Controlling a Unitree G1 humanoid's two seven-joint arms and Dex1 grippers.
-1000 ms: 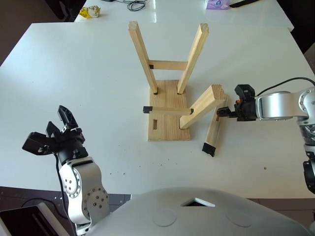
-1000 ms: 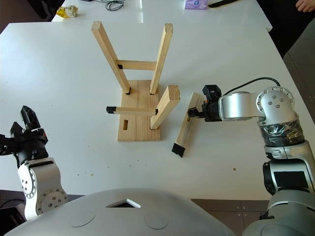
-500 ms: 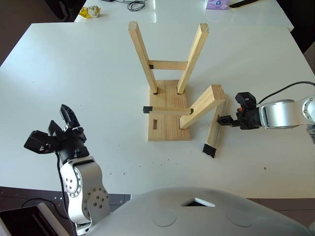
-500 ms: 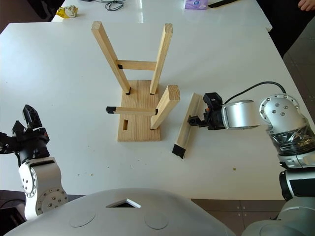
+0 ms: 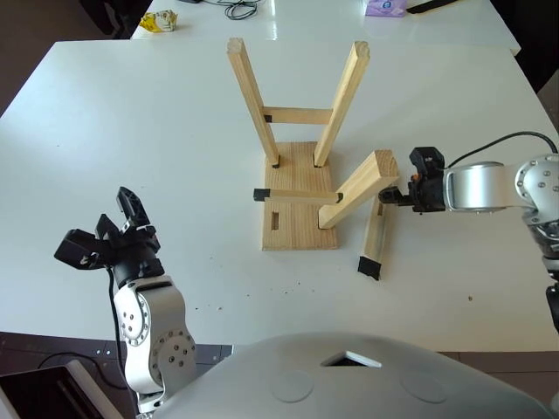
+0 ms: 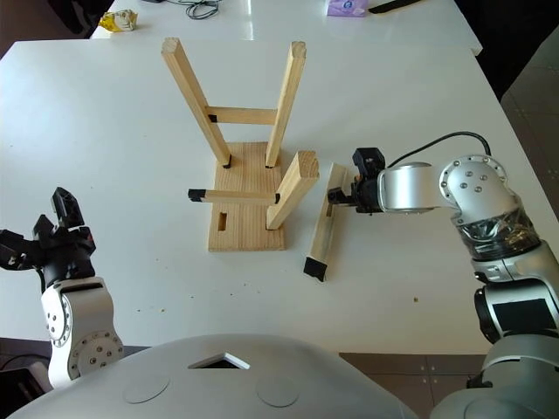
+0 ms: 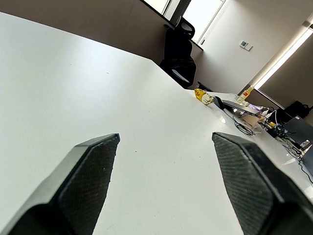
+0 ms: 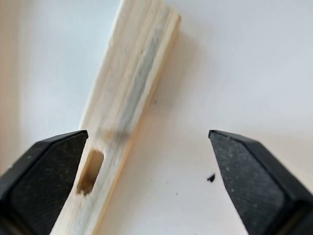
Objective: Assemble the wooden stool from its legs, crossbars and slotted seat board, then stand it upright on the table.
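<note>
The slotted seat board (image 5: 300, 229) lies flat mid-table. Two legs (image 5: 249, 100) joined by a crossbar (image 5: 297, 115) stand upright in its far slots. A third leg (image 5: 358, 188) leans tilted over the board's right side, its crossbar (image 5: 293, 195) reaching left. A loose leg (image 5: 375, 237) with a black end cap lies on the table right of the board. My right gripper (image 5: 400, 195) is open at this leg's far end; the leg (image 8: 127, 107) lies between its fingers (image 8: 44, 166), near one of them. My left gripper (image 5: 100, 234) hovers open over the front left of the table (image 7: 146, 98).
A yellow wrapper (image 5: 160, 21), cables and a purple pack (image 5: 385, 7) lie on the adjoining table behind. The table's front edge runs close to my left arm. Bare white surface spreads to the left of the board and to the front right.
My right gripper drew back to the right, then came in again at the loose leg's far end, and the leg now lies a little straighter. The left gripper drifted slightly right.
</note>
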